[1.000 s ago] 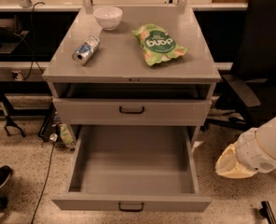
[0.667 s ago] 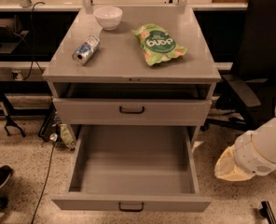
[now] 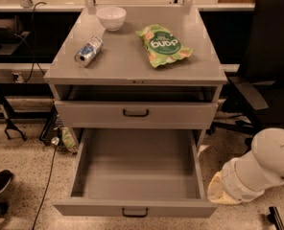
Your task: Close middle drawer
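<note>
This looks like a robotics lab or office workspace. A plain grey drawer cabinet (image 3: 60, 110) stands on a speckled terrazzo floor (image 3: 22, 152), backed by long workbenches (image 3: 46, 7) on metal legs. Loose black cables (image 3: 34, 56) trail along the dark space under the bench and down to the floor. A black office chair (image 3: 271, 56) sits at the right. A white robot arm (image 3: 264, 169) enters from the lower right; its gripper is in view. On the tabletop (image 3: 127, 61) lie a white bowl (image 3: 111, 17), a can (image 3: 88, 51) and a green snack bag (image 3: 163, 45).
</note>
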### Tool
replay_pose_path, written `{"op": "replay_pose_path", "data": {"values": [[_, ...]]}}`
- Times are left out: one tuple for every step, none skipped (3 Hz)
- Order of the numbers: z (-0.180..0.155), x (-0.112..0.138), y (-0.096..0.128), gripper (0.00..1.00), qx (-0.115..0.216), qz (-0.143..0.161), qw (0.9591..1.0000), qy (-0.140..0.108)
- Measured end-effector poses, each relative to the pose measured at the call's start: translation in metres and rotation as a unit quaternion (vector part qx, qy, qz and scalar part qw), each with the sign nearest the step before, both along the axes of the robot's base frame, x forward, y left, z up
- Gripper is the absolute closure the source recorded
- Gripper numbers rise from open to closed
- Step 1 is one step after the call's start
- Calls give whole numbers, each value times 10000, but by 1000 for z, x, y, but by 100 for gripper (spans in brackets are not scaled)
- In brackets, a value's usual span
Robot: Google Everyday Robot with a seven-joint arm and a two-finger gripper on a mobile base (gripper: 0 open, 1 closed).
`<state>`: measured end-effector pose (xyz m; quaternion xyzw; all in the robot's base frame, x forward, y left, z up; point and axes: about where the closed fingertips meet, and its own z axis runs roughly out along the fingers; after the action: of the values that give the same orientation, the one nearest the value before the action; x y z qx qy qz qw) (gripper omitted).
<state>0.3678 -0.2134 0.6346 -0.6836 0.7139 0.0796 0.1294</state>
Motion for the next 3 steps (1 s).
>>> {"op": "replay_pose_path", "data": {"values": [[-36,7,5,100,-75,-126,9997,-181],[-36,7,5,100,-76,-126,9997,-181],[-57,7,13,100,-128,-58,9999,-99]]}}
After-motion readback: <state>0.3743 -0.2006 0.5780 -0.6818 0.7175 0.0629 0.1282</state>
